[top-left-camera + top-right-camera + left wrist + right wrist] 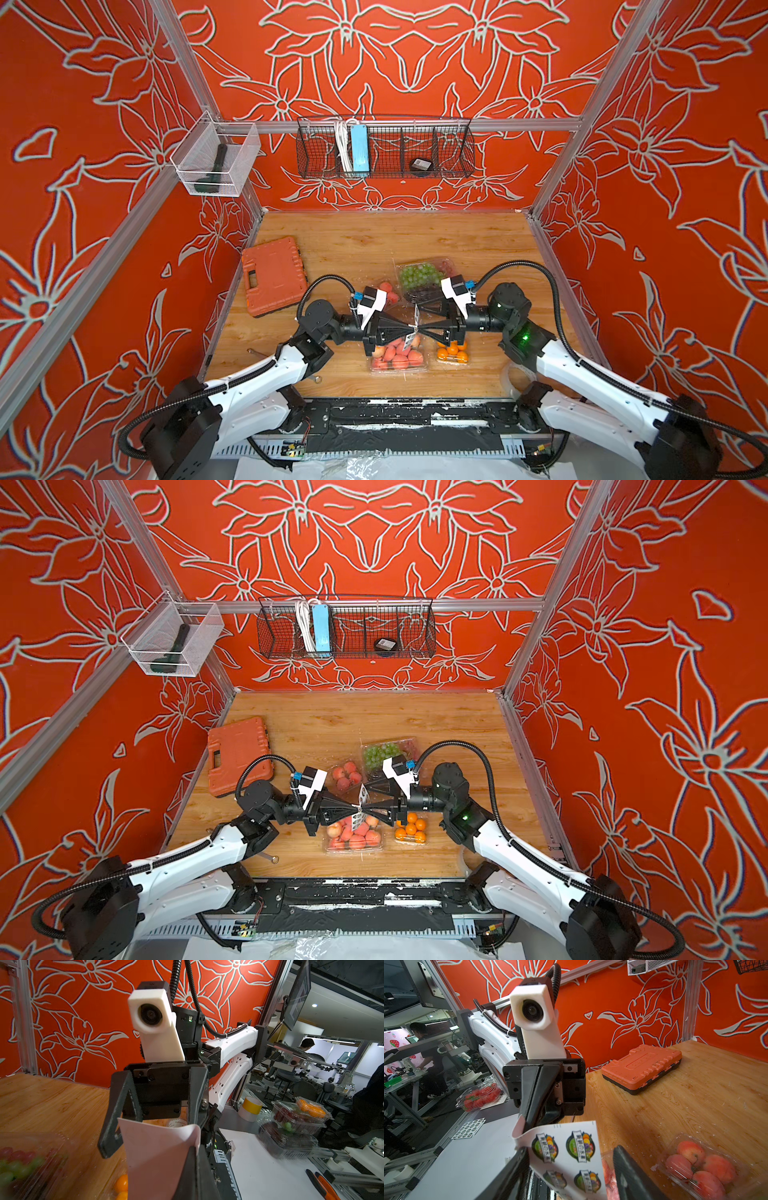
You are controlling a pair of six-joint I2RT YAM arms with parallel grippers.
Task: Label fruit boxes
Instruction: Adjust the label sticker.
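My left gripper [412, 331] is shut on one edge of a white sheet of round fruit stickers [566, 1153] and holds it in the air over the fruit boxes. My right gripper [571, 1150] faces it, open, with one jaw on each side of the sheet. Below them stand the large box of peaches [399, 357] and the box of oranges [453, 353]. Behind them are the small box of peaches [347, 775] and the box of grapes [424, 276]. In the left wrist view the sheet's blank back [158, 1153] hides part of the box of oranges.
An orange tool case [272, 274] lies at the table's left side. A black wire basket [384, 147] and a white mesh bin [214, 160] hang on the walls. More fruit boxes [295, 1124] and a second sticker sheet [468, 1131] lie outside the cell.
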